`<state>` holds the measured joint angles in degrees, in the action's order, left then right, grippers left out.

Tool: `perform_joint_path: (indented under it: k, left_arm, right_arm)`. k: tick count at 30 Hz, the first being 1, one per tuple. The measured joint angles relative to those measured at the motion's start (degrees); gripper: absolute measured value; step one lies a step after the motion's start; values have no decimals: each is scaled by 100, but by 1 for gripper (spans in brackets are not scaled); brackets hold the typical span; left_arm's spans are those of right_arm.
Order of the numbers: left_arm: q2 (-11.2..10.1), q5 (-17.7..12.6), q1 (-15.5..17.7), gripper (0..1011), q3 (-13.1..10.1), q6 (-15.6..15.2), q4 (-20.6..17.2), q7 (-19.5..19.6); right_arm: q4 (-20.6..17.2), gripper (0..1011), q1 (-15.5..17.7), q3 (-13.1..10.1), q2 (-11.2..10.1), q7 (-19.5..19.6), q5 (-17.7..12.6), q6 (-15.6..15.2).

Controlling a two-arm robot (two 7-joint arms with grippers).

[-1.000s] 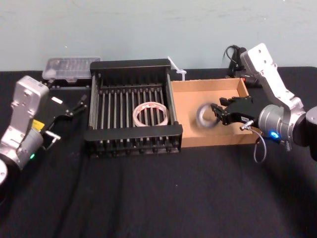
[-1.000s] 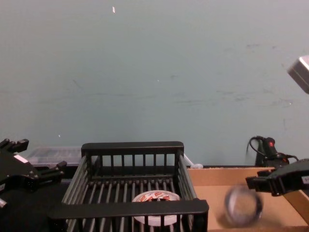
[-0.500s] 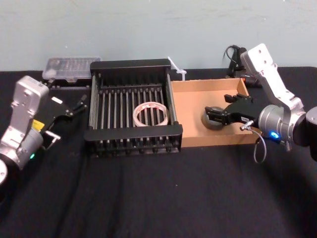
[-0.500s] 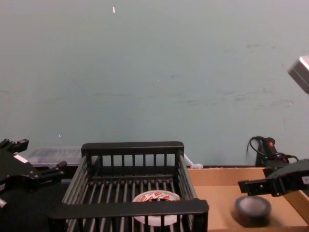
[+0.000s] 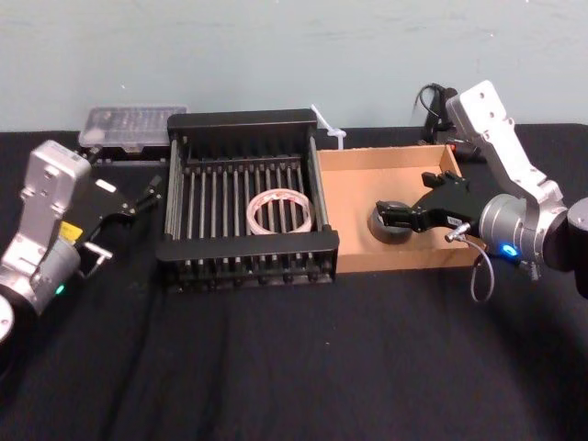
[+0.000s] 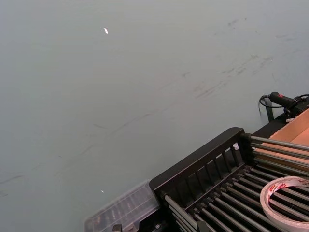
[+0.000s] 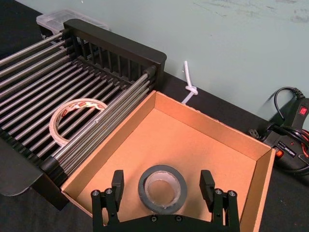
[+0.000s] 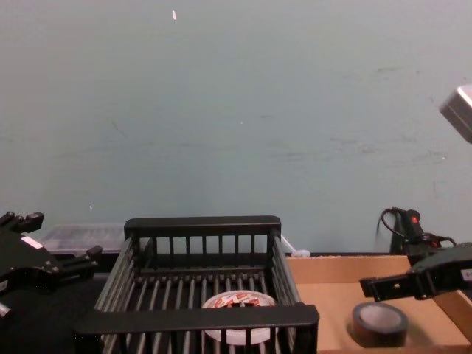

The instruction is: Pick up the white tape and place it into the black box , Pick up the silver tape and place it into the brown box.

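Between the fingers of the right claw [image 7: 161, 178]: silver tape [image 7: 162, 189] set down in the brown box [image 7: 193, 145].

Both fingers stand spread wide, one on either side of the roll and apart from it, so the right claw grips nothing; the silver tape lies flat on the cardboard floor directly beneath. Beyond the claw's left finger, across the shared wall, the white tape [image 8: 237, 299] lies flat in the black box [image 5: 246, 246]. Both placements appear complete. Judged best practice for the retreat: rise straight up until the fingertips clear the low walls, then draw back, so neither finger drags the roll. At the far side of the black box, the left claw [image 5: 140, 197] hangs parked above the counter [image 5: 294, 367], fingers parted.
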<state>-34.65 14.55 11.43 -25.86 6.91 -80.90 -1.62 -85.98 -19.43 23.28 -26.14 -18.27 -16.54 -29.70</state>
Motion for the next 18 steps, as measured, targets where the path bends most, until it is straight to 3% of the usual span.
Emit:
perform_joint_path:
  k: [18]
  left_arm:
    - [0,0,0,1001,0,0,0,0]
  right_arm:
    - [-5,1002,16,-38,16,12,4,17]
